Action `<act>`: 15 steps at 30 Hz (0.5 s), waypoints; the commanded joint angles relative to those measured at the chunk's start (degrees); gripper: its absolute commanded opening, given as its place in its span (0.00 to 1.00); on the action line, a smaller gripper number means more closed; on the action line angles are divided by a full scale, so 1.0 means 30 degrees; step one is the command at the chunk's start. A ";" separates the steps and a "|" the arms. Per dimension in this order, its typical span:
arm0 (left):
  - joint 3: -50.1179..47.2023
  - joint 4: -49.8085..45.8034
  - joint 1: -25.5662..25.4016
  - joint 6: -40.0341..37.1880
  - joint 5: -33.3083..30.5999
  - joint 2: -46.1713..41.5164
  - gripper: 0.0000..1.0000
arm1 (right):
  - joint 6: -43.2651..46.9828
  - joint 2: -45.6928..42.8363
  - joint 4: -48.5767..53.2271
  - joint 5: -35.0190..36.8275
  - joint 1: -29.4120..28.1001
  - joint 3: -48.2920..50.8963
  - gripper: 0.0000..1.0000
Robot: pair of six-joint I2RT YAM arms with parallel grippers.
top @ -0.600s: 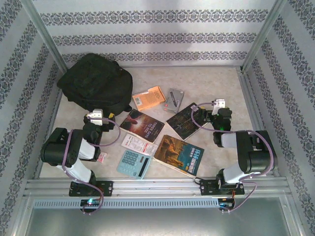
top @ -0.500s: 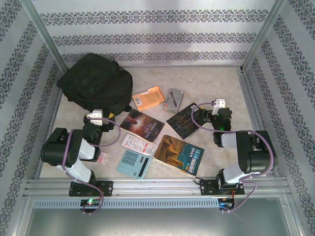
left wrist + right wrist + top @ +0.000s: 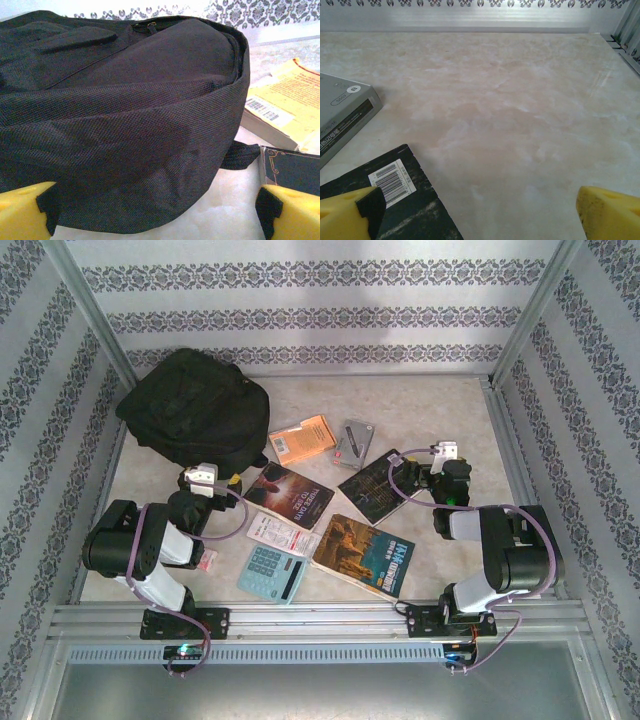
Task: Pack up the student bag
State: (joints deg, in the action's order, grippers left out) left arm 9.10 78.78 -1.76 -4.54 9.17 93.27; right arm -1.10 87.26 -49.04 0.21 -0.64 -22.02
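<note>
The student bag (image 3: 195,410) lies slumped at the far-left corner of the tabletop (image 3: 440,405). In the left wrist view its main zip (image 3: 150,24) looks closed. Just beside the bag's near edge hovers the left end effector (image 3: 157,215), jaws spread wide and empty, facing the fabric. To the bag's right lie an orange book (image 3: 303,438) and a grey case (image 3: 352,440). Nearer are a dark paperback (image 3: 290,495), a black book (image 3: 375,485), a blue-covered book (image 3: 365,555) and a calculator (image 3: 272,573). The right end effector (image 3: 480,215) hangs over the black book's corner, equally wide and holding nothing. By the look of it packing has not begun, and the step in hand is getting the bag open. The next move calls for the left arm to catch the zip puller, likely with the right bracing the soft fabric so it does not drag.
</note>
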 commanded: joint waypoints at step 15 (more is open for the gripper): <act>-0.1018 0.0725 -0.0141 0.0490 -0.2957 -0.2409 1.00 | 0.0480 -0.0817 0.1065 -0.0757 -0.0235 -0.0730 0.98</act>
State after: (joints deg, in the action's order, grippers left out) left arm 7.99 78.67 -1.83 -4.23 5.10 91.02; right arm -1.02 87.05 -48.23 -0.08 -0.64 -22.15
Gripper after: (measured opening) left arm 0.998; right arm 0.977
